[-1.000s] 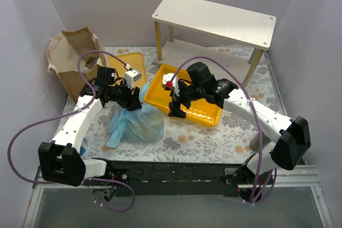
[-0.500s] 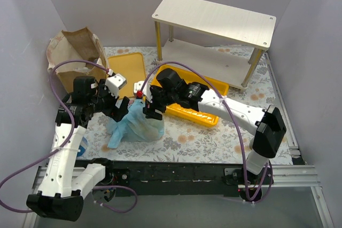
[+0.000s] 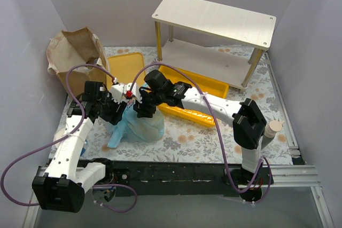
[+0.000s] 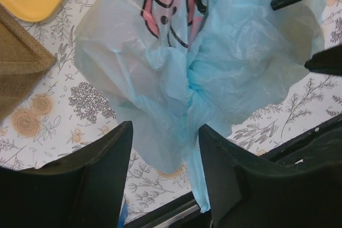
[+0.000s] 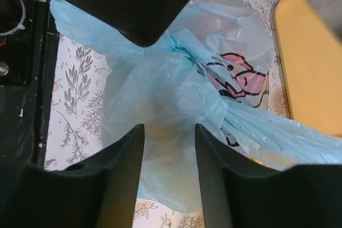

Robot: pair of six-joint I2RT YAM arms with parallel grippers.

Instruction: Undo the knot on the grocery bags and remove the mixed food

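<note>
Far left, the brown paper bag [image 3: 75, 57] stands against the wall, with nobody near it. Next along, the left gripper [image 4: 166, 132] hangs over the blue bag [image 3: 136, 126], which sits on the flowered cloth near the front edge of the table. Its fingers [image 4: 101, 158] are apart and straddle the loose plastic below the knot [image 4: 189, 76], gripping nothing.

The big change is on the other side of the bag. A second ago the right gripper [image 5: 169, 129] was over the deep yellow tray [image 3: 197, 94]; now it has swung across and hovers above the same bag, facing the left one. Its fingers [image 5: 120, 164] are spread too, and nothing is between them but air and blue film below.

So both arms have gathered on the knot, which looks still tight. To me the untying is only now about to start. None of the food is out yet: something pale shows through the plastic, but I cannot tell what. The flat yellow tray [image 3: 128, 65] lies just behind.
</note>
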